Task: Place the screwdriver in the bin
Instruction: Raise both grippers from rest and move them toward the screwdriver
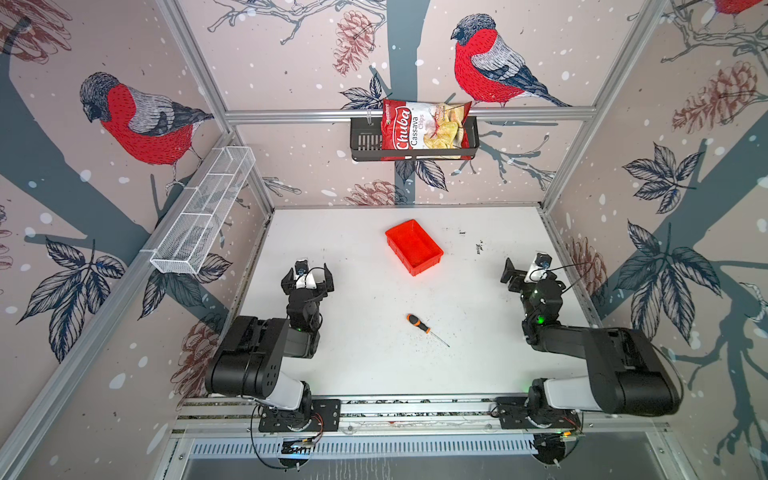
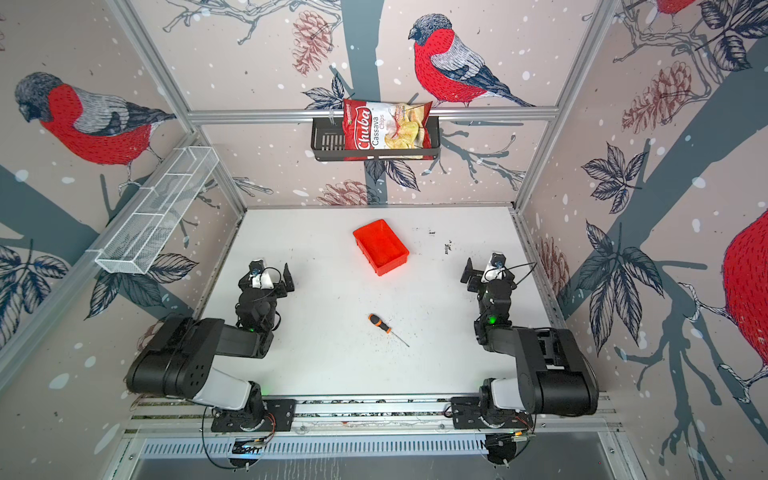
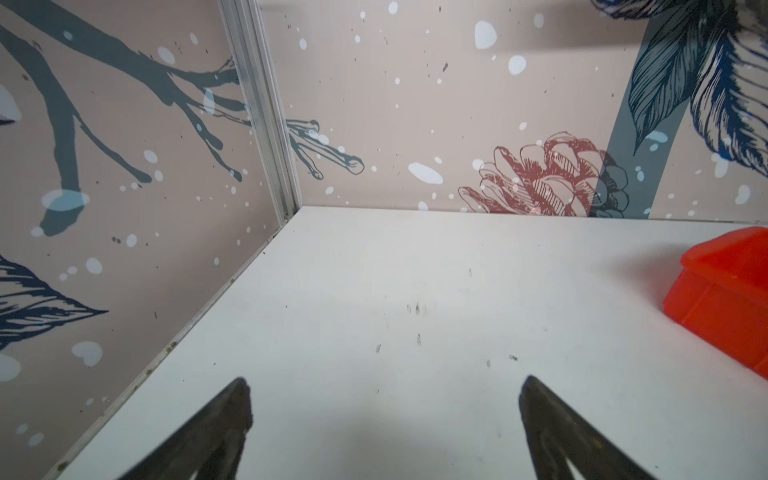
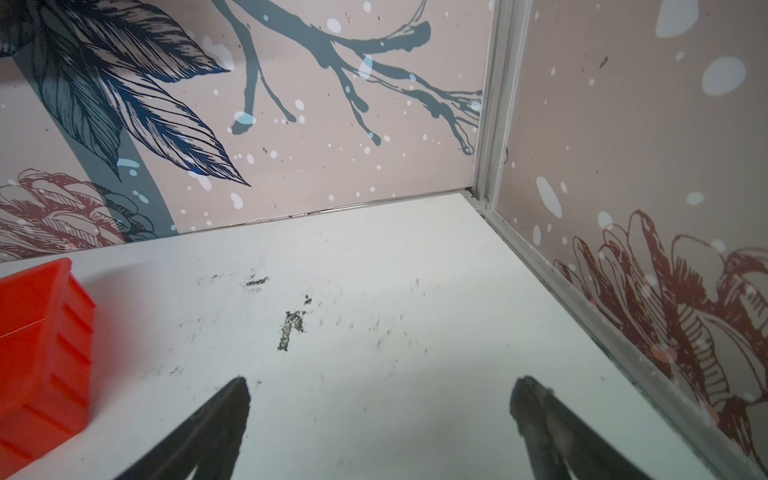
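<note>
Though mid table (image 1: 374,370), screwdriver (image 1: 419,323); bin (image 1: 429,264) apart

The red-and-white crinkled foil snack bag (image 1: 424,126) in the black slotted wall basket (image 1: 365,143) at the far wall reads "Chuba Cassava Chips".

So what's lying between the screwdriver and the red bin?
Nothing: both top views show only bare, slightly scuffed white table between the screwdriver and the red bin.
</note>
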Controlling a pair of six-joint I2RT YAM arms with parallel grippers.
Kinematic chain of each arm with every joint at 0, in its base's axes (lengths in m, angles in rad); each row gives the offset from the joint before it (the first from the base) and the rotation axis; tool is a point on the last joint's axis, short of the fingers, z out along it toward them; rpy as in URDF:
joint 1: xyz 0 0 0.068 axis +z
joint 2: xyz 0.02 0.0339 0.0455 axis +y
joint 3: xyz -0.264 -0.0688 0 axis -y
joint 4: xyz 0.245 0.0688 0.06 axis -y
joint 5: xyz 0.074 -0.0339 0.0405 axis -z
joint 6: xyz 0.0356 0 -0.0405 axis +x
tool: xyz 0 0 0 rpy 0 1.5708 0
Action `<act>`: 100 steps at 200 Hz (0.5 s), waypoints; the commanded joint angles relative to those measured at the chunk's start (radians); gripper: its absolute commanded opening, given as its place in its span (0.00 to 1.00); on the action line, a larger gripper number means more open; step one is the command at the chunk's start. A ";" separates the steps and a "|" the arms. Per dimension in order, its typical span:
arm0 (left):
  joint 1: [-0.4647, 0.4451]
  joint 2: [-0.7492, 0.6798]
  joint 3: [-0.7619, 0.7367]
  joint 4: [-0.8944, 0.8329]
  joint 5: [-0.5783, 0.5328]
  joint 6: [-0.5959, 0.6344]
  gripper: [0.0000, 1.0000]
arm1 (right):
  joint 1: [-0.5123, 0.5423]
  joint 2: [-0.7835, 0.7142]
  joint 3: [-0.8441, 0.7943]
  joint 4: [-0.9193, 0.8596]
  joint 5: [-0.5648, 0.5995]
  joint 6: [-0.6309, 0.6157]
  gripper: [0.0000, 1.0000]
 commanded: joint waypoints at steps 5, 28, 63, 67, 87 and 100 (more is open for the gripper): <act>-0.010 -0.082 0.007 -0.092 0.035 0.021 0.99 | 0.042 -0.071 0.021 -0.151 -0.033 -0.069 1.00; -0.022 -0.164 0.019 -0.201 0.131 0.076 0.99 | 0.094 -0.151 0.045 -0.267 -0.031 -0.098 0.99; -0.084 -0.273 0.035 -0.346 0.223 0.152 0.99 | 0.145 -0.237 0.101 -0.455 -0.077 -0.040 1.00; -0.089 -0.286 0.040 -0.369 0.237 0.160 0.99 | 0.154 -0.245 0.105 -0.470 -0.078 -0.039 1.00; -0.100 -0.353 0.052 -0.476 0.363 0.215 0.99 | 0.200 -0.278 0.128 -0.538 -0.080 -0.041 1.00; -0.109 -0.396 0.062 -0.554 0.434 0.246 0.99 | 0.232 -0.295 0.143 -0.577 -0.083 -0.043 1.00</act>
